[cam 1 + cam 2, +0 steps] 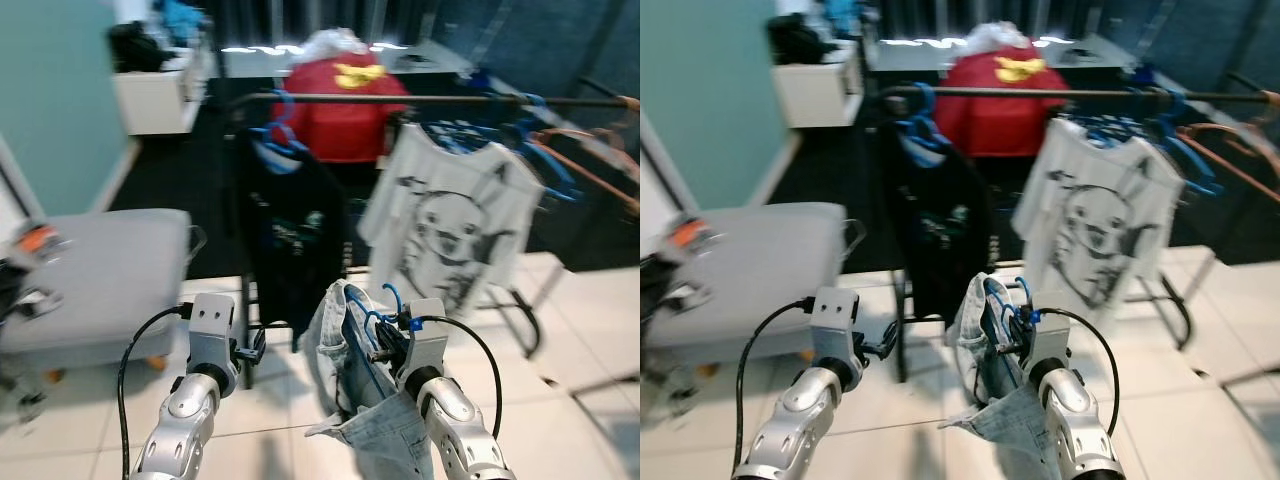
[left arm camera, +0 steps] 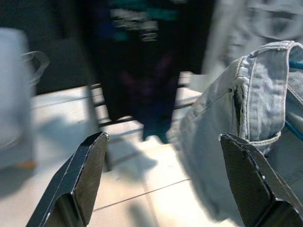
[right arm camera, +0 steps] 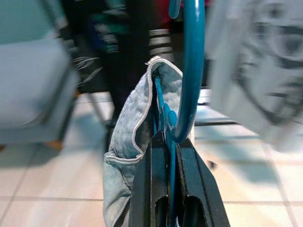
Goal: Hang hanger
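My right gripper [image 3: 166, 142] is shut on a blue hanger [image 3: 191, 71], held low in front of me. A light denim garment [image 1: 335, 350] is draped over that hanger and hangs down beside my right wrist. Beyond it, a dark clothes rail [image 1: 450, 99] runs across the scene at a higher level. On the rail hang a black T-shirt [image 1: 295, 235] on a blue hanger and a white T-shirt [image 1: 455, 225] with a cartoon print. My left gripper [image 2: 163, 151] is open and holds nothing, with the denim garment [image 2: 246, 109] just off one finger.
A grey padded bench [image 1: 100, 265] stands at the left. Empty blue and orange hangers [image 1: 560, 160] crowd the rail's right end. A red garment [image 1: 345, 100] sits behind the rail. The rack's leg [image 1: 525, 320] stands on the white tiled floor.
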`<state>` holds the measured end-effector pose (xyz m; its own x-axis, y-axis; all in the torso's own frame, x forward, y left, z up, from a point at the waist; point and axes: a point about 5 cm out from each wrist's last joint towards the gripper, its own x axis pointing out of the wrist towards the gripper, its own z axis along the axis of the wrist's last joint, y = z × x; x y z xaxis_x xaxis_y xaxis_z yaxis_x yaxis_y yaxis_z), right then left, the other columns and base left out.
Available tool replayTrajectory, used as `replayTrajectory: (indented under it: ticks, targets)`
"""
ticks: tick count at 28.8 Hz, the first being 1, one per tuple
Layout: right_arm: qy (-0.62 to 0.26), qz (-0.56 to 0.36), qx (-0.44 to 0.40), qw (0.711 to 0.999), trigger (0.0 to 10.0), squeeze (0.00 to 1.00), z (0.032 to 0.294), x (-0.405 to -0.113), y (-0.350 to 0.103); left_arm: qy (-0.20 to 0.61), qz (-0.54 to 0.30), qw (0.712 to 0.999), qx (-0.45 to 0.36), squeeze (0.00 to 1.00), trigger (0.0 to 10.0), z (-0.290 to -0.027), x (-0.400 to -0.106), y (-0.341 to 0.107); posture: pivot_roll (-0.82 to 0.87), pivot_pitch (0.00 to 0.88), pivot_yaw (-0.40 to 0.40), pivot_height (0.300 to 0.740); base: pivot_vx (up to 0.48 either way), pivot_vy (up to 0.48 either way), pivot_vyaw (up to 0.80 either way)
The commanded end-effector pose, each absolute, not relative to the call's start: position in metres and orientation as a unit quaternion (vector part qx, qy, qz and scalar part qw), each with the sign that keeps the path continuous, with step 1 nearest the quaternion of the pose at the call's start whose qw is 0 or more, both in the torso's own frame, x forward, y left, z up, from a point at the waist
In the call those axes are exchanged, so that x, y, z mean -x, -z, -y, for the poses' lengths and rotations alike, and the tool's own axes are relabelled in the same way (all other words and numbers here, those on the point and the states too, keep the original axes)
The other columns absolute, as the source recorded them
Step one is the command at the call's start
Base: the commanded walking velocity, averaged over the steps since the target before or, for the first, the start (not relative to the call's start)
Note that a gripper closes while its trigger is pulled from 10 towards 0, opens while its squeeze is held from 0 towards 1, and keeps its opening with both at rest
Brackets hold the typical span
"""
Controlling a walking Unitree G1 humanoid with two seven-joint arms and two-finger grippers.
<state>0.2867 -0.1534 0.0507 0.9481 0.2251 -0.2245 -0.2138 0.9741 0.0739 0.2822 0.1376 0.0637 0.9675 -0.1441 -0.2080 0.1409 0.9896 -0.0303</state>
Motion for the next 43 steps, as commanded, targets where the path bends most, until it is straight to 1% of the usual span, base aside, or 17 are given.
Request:
replayTrajectory:
  ticks: [1,5,11,22,30,43]
  targets:
    - [-0.108,-0.104,-0.023,0.988,10.0,0.00,0.157,-0.287,-0.056,0.085,-0.101,0.991,-0.002,0.00,10.0,-0.132,-0.281,-0.065,-0.01,0.012,-0.026,0.740,0.000,0.000,-0.80]
    - [-0.107,-0.104,-0.025,0.988,10.0,0.00,0.157,-0.286,-0.055,0.085,-0.102,0.991,-0.002,0.00,10.0,-0.132,-0.280,-0.064,-0.01,0.012,-0.026,0.740,0.000,0.000,-0.80]
    - [-0.114,-0.094,-0.031,0.988,10.0,0.00,0.155,-0.283,-0.056,0.077,-0.092,0.993,0.007,0.00,10.0,-0.135,-0.279,-0.067,0.00,0.013,-0.031,0.740,0.000,0.000,0.00]
    - [-0.099,-0.066,-0.040,0.992,10.0,0.00,0.162,-0.290,-0.067,0.072,-0.065,0.995,0.017,0.00,10.0,-0.135,-0.280,-0.076,0.00,0.023,-0.035,0.740,0.000,0.000,0.00]
    - [-0.082,-0.039,-0.042,0.995,10.0,0.00,0.167,-0.293,-0.075,0.098,-0.055,0.993,0.023,0.00,10.0,-0.130,-0.280,-0.079,0.00,0.022,-0.027,0.740,0.000,0.000,0.00]
    - [-0.079,-0.039,-0.037,0.995,10.0,0.00,0.171,-0.292,-0.074,0.113,-0.056,0.992,0.023,0.00,10.0,-0.126,-0.278,-0.078,0.00,0.021,-0.024,0.740,0.276,0.000,0.00]
